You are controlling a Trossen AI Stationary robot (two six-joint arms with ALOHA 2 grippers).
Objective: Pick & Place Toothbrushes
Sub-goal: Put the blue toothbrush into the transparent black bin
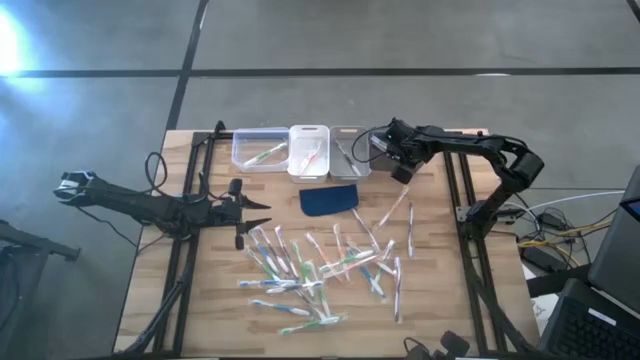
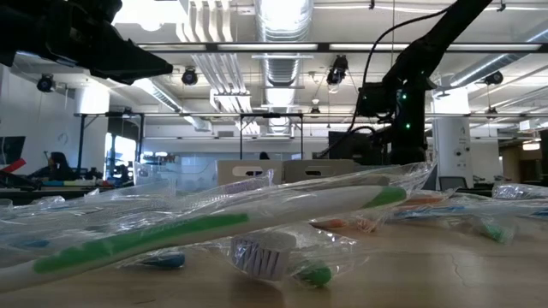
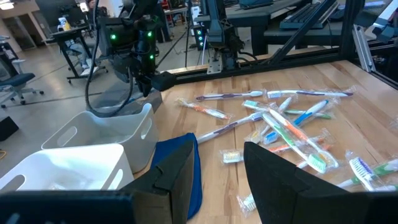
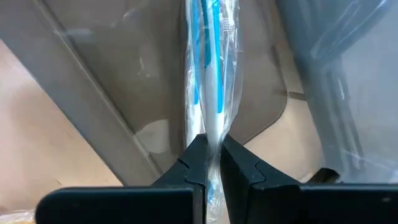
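Many wrapped toothbrushes (image 1: 320,265) lie scattered on the wooden table's near middle; one with green accents (image 2: 214,227) fills the low view's foreground. Four bins stand at the far edge: clear (image 1: 260,150), white (image 1: 309,150) and two grey (image 1: 348,150). My right gripper (image 1: 388,158) hangs over a grey bin (image 4: 261,81), shut on a blue-and-white wrapped toothbrush (image 4: 208,62). My left gripper (image 1: 262,206) waits open at the table's left, level, with nothing between its fingers (image 3: 180,180). My right gripper pinches the wrapped toothbrush near one end (image 4: 211,140) between its two fingers, clear wrapper and all. The fingers slant steeply down from above. The toothbrush runs straight on past the fingertips over the grey bin; its other end lies outside the frame.
A dark blue pad (image 1: 330,198) lies between the bins and the pile. The clear and white bins each hold one toothbrush. Black frame rails (image 1: 452,200) run along the table's left and right sides. Bare wood shows at the near left.
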